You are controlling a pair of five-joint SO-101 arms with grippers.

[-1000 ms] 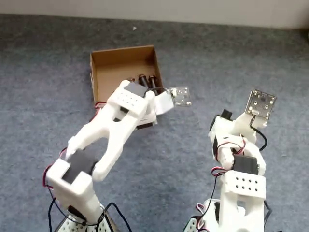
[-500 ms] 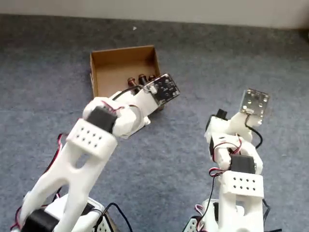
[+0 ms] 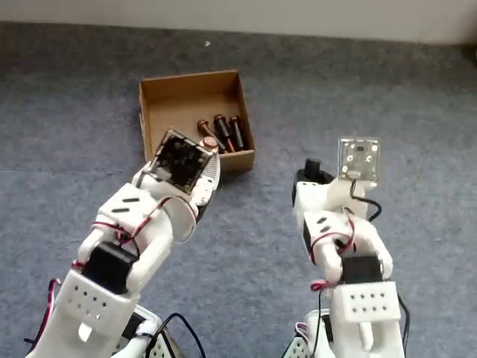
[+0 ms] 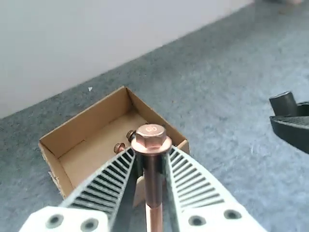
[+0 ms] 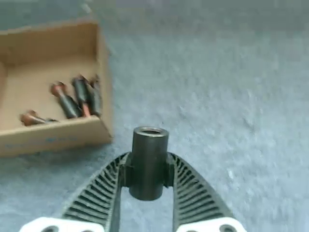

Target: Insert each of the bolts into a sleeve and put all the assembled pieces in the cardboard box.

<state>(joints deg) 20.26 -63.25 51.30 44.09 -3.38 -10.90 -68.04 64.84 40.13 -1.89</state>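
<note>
**A:** From above, where does everything sit?

**B:** The cardboard box (image 3: 190, 77) is upper left of centre on the grey carpet (image 3: 402, 104). Three assembled pieces (image 3: 222, 131) lie side by side in its lower right corner. The left gripper (image 3: 211, 151) is at the box's lower wall, with the copper head of a bolt (image 3: 211, 142) at its tip. The right gripper (image 3: 313, 174) is right of centre, well apart from the box, and carries a dark sleeve (image 3: 312, 165).

**A:** And the left wrist camera?

**B:** The left gripper (image 4: 151, 155) has its fingers pinching the bolt (image 4: 151, 140) by the shank, just under the hex head. The open cardboard box (image 4: 87, 123) lies beyond it. The sleeve (image 4: 284, 102) shows farther off, over the carpet.

**A:** The right wrist camera?

**B:** The right gripper (image 5: 148, 166) has both fingers clamped on the sleeve (image 5: 148, 154), which stands upright with its bore showing. Beyond it is the cardboard box (image 5: 53, 137), with the assembled pieces (image 5: 79, 96) in the corner nearest the gripper.
</note>
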